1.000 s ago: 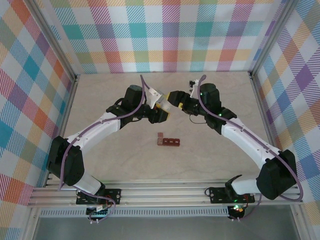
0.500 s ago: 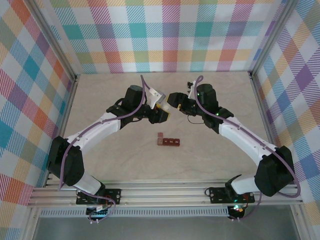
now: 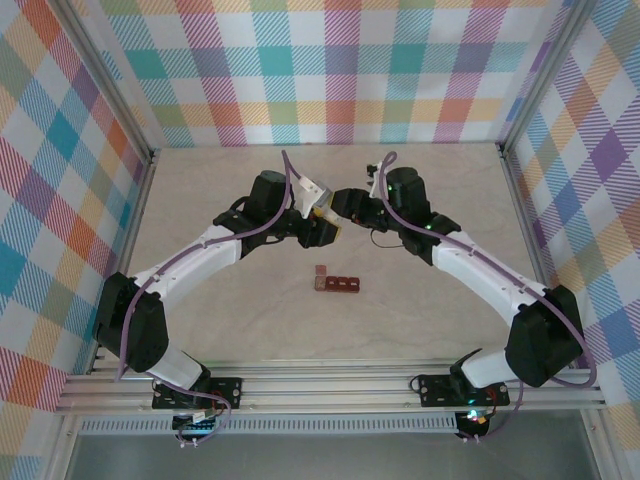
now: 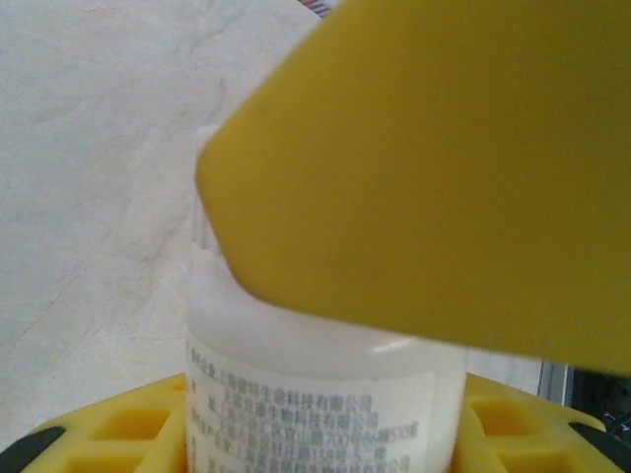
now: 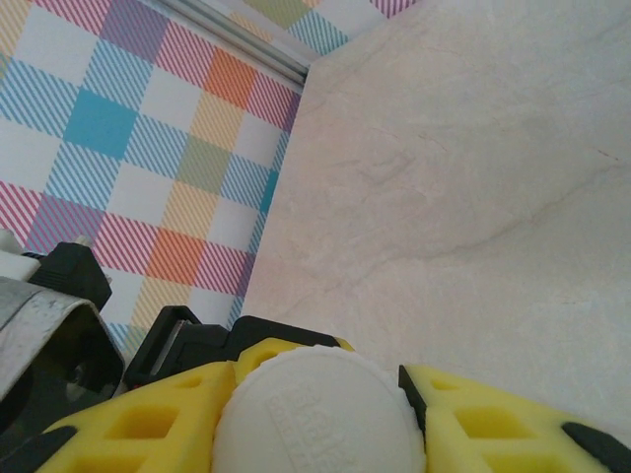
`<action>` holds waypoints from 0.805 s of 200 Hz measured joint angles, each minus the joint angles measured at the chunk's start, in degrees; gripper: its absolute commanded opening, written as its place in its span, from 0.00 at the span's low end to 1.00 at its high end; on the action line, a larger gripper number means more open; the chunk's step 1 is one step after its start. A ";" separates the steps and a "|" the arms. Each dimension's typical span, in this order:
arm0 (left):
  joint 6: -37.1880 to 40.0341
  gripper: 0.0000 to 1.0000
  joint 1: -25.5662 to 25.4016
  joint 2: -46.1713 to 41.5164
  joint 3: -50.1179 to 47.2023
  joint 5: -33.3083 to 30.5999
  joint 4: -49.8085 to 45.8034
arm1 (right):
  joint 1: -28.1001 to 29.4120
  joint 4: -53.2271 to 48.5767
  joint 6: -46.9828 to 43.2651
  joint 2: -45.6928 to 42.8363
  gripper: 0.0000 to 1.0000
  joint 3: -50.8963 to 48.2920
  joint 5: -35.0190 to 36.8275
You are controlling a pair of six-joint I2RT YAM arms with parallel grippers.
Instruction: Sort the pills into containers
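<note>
cap removal in mid-air: left gripper [image 3: 322, 226] pinches the white bottle [image 4: 315, 394] by its body, right gripper [image 3: 347, 203] clamps the cap [image 5: 317, 414]. twist about the bottle's axis, body firm and upright, so nothing spills. containers [image 3: 338, 284] lie on the table [image 3: 220, 320], near and below.

A pale beige, marble-veined tabletop [image 3: 200, 190] fills the middle. Pastel plaid walls [image 3: 330, 70] enclose it at 9, 12 and 3 o'clock, edged with slim silver metal posts [image 3: 115, 90]. An aluminium rail [image 3: 330, 385] runs along 6 o'clock. The light is soft and even, with faint shadows.
</note>
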 measured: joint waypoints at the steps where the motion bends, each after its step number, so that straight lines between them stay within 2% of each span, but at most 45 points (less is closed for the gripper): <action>1: 0.00 0.00 0.00 -0.02 0.00 0.02 0.00 | -0.02 0.09 -0.04 -0.02 0.43 -0.07 -0.07; 53: -3.48 0.00 0.61 -0.57 -0.70 6.58 1.55 | -3.78 12.15 -5.29 -1.90 0.48 -6.75 -12.11; 63: -4.26 0.00 0.61 -0.61 -0.70 7.52 2.12 | -4.02 12.83 -5.90 -1.90 0.53 -6.84 -13.68; 75: -4.55 0.00 0.61 -0.92 -0.70 8.15 2.60 | -4.09 13.11 -6.51 -1.90 0.66 -6.84 -14.82; 84: -4.48 0.00 0.59 -1.27 -0.68 8.15 2.62 | -4.09 12.72 -6.58 -1.92 0.73 -6.84 -15.04; 95: -4.24 0.00 0.61 -1.73 -0.68 7.85 2.58 | -4.09 11.39 -6.75 -2.25 0.76 -6.84 -14.51; 161: -1.11 0.00 0.61 -2.05 -0.68 -1.57 1.18 | -4.09 4.85 -1.09 -7.80 0.76 -6.84 -7.15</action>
